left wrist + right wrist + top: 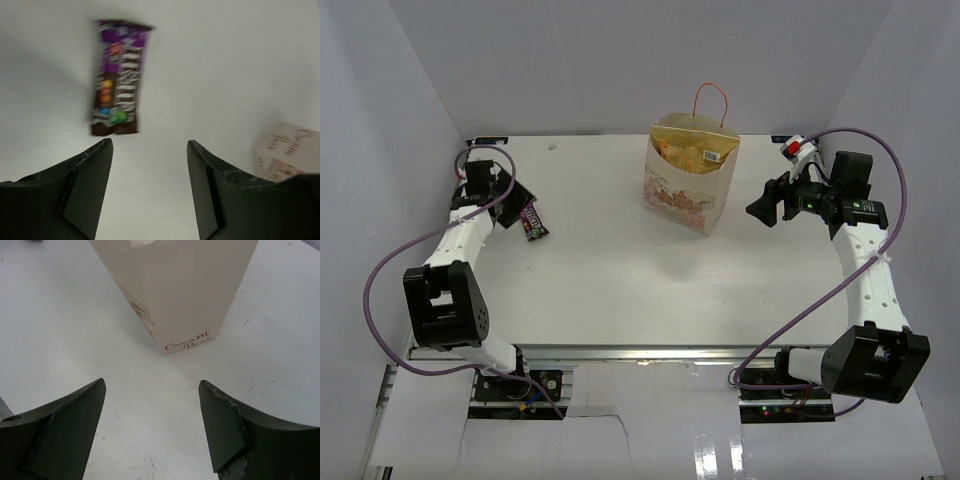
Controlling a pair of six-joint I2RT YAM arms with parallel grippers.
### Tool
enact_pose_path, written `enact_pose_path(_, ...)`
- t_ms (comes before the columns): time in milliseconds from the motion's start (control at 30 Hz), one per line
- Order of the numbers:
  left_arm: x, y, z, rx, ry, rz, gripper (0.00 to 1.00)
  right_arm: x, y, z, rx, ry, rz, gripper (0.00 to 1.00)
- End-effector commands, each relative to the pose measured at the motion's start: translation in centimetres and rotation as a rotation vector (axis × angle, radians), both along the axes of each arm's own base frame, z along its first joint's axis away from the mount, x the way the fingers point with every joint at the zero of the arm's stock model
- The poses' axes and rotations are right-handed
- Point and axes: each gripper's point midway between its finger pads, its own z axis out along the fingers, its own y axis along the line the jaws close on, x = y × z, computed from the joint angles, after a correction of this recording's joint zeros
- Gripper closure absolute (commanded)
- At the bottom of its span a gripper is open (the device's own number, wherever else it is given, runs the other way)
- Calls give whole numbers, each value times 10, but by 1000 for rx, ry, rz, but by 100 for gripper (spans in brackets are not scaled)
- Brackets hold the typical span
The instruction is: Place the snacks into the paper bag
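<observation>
Top view: the paper bag (688, 190) stands upright on the white tabletop (650, 290), toward 12 o'clock from the middle, with an orange cord handle (711, 100) rising above its rim. A yellow chip bag (695, 150) fills its open mouth. At 9 o'clock, near the left edge, a purple packet (533, 222) lies flat, just beside the left tool (518, 203). The right tool (767, 203) hangs at 3 o'clock of the paper bag, apart from it, pointing toward its side

Left wrist view: the left tool (150, 167) has its jaws apart with nothing between them. The purple packet (119, 77) lies beyond them at 11 o'clock, and a corner of the paper bag (287, 152) shows at 3 o'clock

Right wrist view: the right tool (152, 410) is spread wide and grips nothing. The paper bag (185, 285) stands ahead at 12 o'clock, brown script near its base
</observation>
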Motion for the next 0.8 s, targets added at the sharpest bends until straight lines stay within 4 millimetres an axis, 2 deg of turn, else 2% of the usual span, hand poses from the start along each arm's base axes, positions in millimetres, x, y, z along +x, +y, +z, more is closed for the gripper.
enact_pose_path(0,-30,30,-36,116,129,60,29,3,0,2,3,-23,15,19)
enact_pose_path(33,-28,43,-43,183,153,78,29,3,0,0,3,-20,16,19)
enact_pose_path(100,-24,51,-52,223,188,81,29,5,0,-2,3,-13,16,19)
enact_pose_path(133,-21,53,-66,237,232,73,29,5,-1,-3,3,-10,15,19)
enact_pose_path(167,-13,57,-64,263,231,70,29,5,0,-4,3,-5,17,19)
enact_pose_path(200,-11,59,-70,268,258,66,30,5,-1,-5,1,-4,15,19)
enact_pose_path(233,-8,59,-84,270,296,55,30,5,-1,-5,0,-4,15,19)
enact_pose_path(300,2,62,-84,289,298,41,30,5,-2,-6,-3,-2,11,19)
enact_pose_path(333,4,63,-95,292,323,37,30,5,-2,-7,-6,-1,9,19)
enact_pose_path(433,16,62,-101,295,326,7,30,4,-2,-8,-7,-1,8,19)
enact_pose_path(467,17,61,-112,296,347,-19,31,4,-2,-8,-7,-1,8,19)
enact_pose_path(533,26,54,-115,271,340,-58,35,4,-3,-7,-9,-1,5,19)
enact_pose_path(567,26,53,-123,262,355,-69,37,4,-3,-7,-10,0,5,19)
enact_pose_path(667,29,48,-128,240,356,-93,44,4,-3,-6,-18,-5,10,19)
enact_pose_path(767,28,38,-130,195,349,-125,64,1,-2,-6,-17,-7,25,19)
